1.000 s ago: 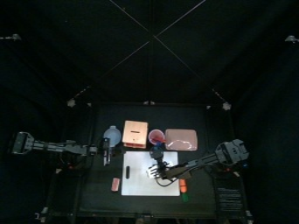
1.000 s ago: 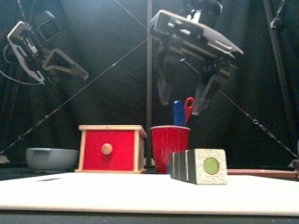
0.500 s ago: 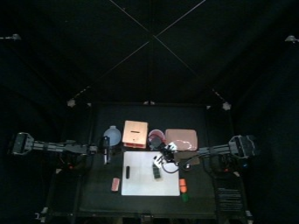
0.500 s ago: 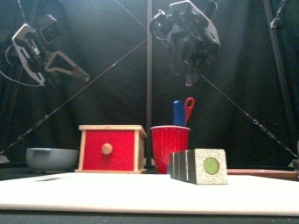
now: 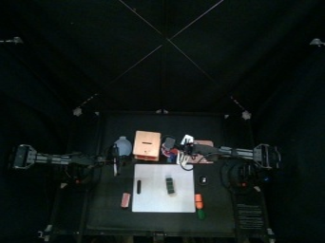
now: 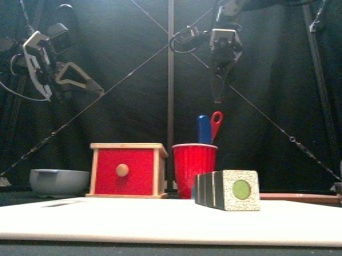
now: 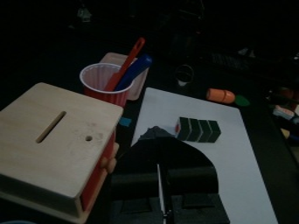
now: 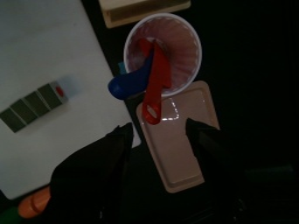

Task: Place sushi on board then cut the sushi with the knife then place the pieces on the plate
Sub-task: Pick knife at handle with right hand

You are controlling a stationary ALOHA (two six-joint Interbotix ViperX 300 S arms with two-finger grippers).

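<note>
Right pincer (image 8: 162, 133) spread above red cup (image 6: 195, 166).

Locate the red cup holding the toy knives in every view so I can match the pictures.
Top view: red cup at the table's back, between wooden box and pink tray.
Front view: cup at centre, just behind the sushi roll.
Left wrist view: cup beside the box, knives sticking out.
Right wrist view: cup seen from above, beside the tray.
Shared landmark: the sushi roll on the white board, in all four.
</note>
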